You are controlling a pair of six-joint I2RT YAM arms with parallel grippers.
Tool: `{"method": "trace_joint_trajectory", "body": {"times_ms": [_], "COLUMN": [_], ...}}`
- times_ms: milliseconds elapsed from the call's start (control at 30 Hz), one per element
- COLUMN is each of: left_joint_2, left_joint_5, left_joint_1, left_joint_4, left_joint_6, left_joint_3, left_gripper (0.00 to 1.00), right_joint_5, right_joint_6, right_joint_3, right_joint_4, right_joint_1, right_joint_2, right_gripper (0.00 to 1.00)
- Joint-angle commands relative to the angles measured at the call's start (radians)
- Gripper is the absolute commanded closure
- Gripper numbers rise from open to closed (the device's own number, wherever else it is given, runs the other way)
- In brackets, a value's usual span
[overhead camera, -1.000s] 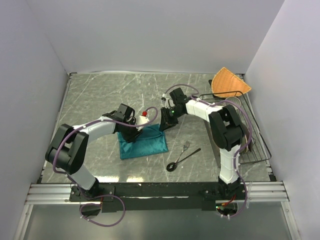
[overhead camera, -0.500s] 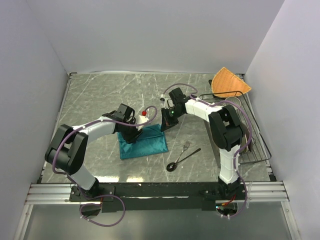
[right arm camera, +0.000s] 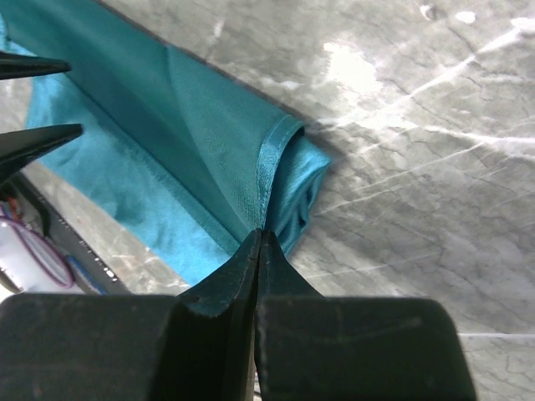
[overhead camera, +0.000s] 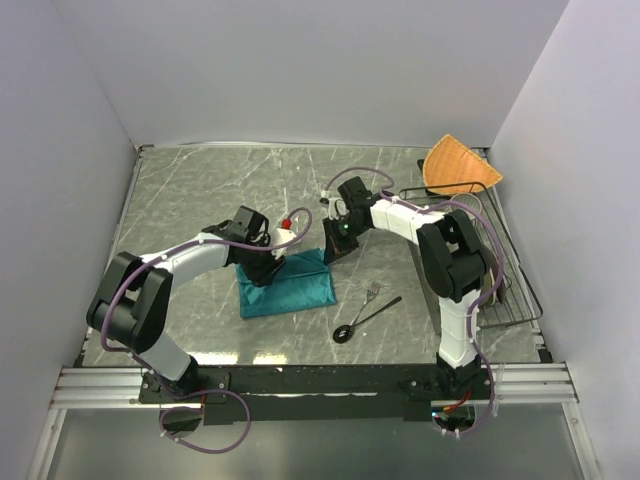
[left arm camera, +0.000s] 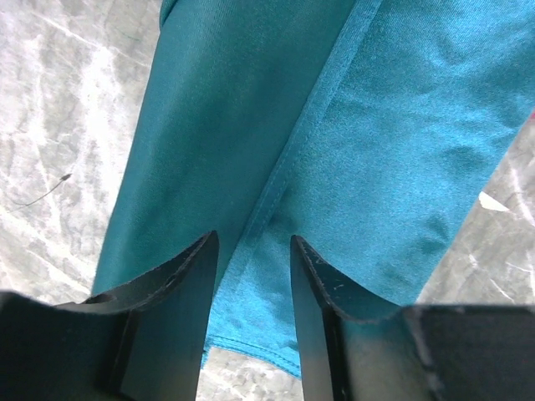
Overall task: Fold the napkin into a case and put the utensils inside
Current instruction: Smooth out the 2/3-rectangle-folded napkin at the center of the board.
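Folding is the step in hand: the teal napkin [overhead camera: 290, 292] lies partly folded on the bench [overhead camera: 200, 195], with the fork [overhead camera: 373, 291] and spoon [overhead camera: 370, 317] just to its right, not yet inside. The right pincer [right arm camera: 260, 240] is closed on the napkin's hemmed far corner, while the left pincer [left arm camera: 253, 251] hangs with jaws apart astride a hem, gripping nothing. Next, the pinched corner likely needs carrying across, with the edges kept aligned to form a pocket.

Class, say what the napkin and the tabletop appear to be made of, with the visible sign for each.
Napkin: soft woven cloth, slight sheen; fine weave and stitched hem show. Tabletop: hard, glossy, marble-patterned, perhaps laminate; pale veins, glare.
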Motion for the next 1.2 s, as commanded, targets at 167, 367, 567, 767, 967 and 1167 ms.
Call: {"method": "trace_joint_trajectory", "body": {"times_ms": [167, 367, 567, 767, 967, 1167], "left_joint_2": [-0.065, -0.042, 0.075, 0.194, 0.280, 0.141], "left_joint_5": [0.165, 0.281, 0.393, 0.468, 0.611, 0.811], "left_joint_1": [0.039, 0.119, 0.185, 0.296, 0.401, 0.376], "left_joint_4": [-0.015, 0.019, 0.111, 0.172, 0.119, 0.218], "left_joint_6": [-0.098, -0.220, -0.392, -0.520, -0.505, -0.577], "left_joint_3": [0.072, 0.107, 0.088, 0.042, 0.058, 0.043], "left_gripper": [0.56, 0.56, 0.62, 0.64, 0.54, 0.42], "right_joint_5": [0.094, 0.114, 0.134, 0.146, 0.160, 0.159], "right_joint_6": [-0.051, -0.056, -0.074, -0.074, -0.076, -0.067], "right_joint_3": [-0.046, -0.038, -0.028, -0.044, -0.049, -0.067], "right_joint_4": [0.035, 0.041, 0.039, 0.050, 0.056, 0.076], "right_joint_1": [0.007, 0.007, 0.007, 0.007, 0.007, 0.010], "right_joint_2": [0.023, 0.043, 0.057, 0.052, 0.051, 0.035], "right_gripper": [1.00, 1.00, 1.00, 1.00, 1.00, 1.00]}}
